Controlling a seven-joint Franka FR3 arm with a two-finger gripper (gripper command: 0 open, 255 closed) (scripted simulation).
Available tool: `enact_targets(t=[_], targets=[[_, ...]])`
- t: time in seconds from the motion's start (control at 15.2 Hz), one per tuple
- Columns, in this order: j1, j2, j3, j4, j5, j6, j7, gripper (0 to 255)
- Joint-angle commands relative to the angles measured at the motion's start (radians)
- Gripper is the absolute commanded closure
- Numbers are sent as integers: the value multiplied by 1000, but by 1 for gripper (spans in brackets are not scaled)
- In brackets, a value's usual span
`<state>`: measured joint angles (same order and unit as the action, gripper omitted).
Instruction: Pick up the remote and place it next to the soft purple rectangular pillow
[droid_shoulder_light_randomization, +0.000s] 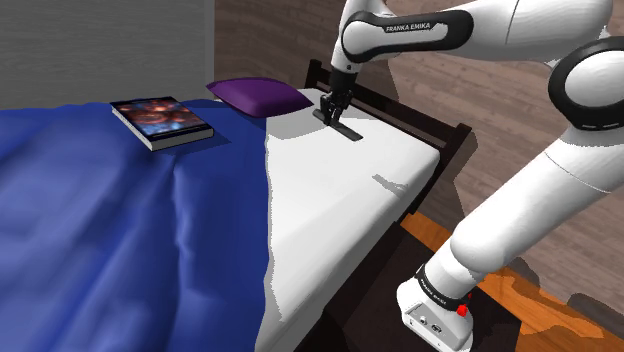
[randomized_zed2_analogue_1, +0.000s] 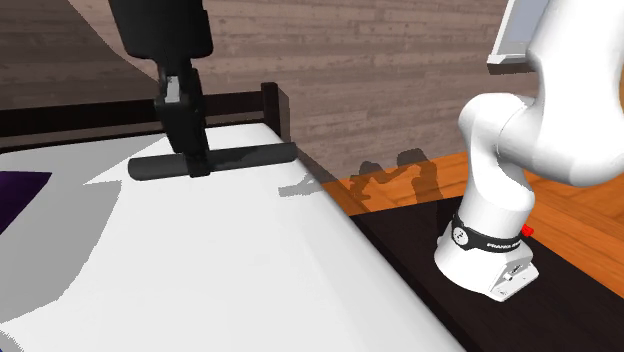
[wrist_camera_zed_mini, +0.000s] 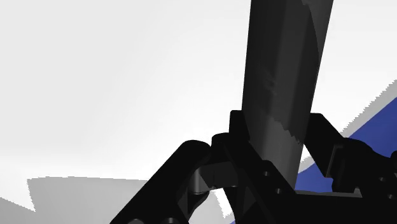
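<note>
**Gripper clamped on remote, close to pillow: placing step**

Gripper (droid_shoulder_light_randomization: 331, 108) was shut across the width of the dark remote (droid_shoulder_light_randomization: 346, 129), gripping off-centre toward one end. The remote looked to hang well above the white sheet of the bed (droid_shoulder_light_randomization: 340, 200). It was near the headboard (randomized_zed2_analogue_1: 235, 100) and close beside the purple pillow (droid_shoulder_light_randomization: 258, 95), on the shoulder view's right of it.

My read: carry about done, placement in hand. The next move would call for a longer, slow descent until the remote sat flat on the sheet. After that, open the jaws and back straight up, without nudging the pillow.

Long axis sat about level, running roughly along the headboard. Its longer free end pointed toward the second exterior view's right.
</note>
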<state>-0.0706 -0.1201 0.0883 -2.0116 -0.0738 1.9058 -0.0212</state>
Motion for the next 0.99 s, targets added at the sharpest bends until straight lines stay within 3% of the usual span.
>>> enact_targets(t=[0.0,0.46,0.73,0.92], targets=[[-7,81,-6,93,-8,-11,-11,255],[-16,373,-17,469,-27,-95,-36,255],[-15,583,-24,779,-36,-194,-55,255],[-16,578,-25,731,-36,-151,-51,255]])
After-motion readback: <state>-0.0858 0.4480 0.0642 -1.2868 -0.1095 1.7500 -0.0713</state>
